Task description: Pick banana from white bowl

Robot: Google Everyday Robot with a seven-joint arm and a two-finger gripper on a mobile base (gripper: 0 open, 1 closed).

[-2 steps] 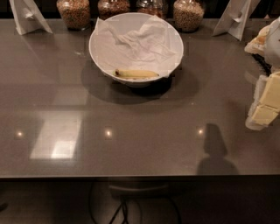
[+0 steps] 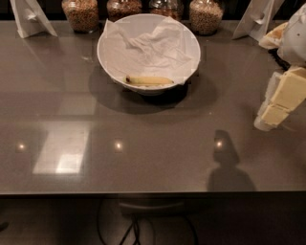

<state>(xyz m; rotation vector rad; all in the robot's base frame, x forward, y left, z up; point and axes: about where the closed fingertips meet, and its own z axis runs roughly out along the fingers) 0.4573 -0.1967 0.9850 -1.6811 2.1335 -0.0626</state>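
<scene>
A small pale-yellow banana [image 2: 149,81] with a dark stem tip at its left end lies on its side along the near inner wall of the large white bowl [image 2: 193,43]. The bowl is lined with crumpled white paper napkin [image 2: 153,45] and stands on the grey table at the back centre. My gripper [image 2: 273,107] with cream blocky fingers hangs at the right edge of the view, well to the right of the bowl and nearer to me, above the table. It holds nothing that I can see.
Several glass jars of grains [image 2: 80,13] stand in a row behind the bowl. White folded stands sit at the back left [image 2: 29,18] and back right [image 2: 258,18]. The grey table [image 2: 143,143] has its front edge near the bottom of the view, with cables below.
The gripper has shifted slightly left at the right edge. The banana and bowl have not moved.
</scene>
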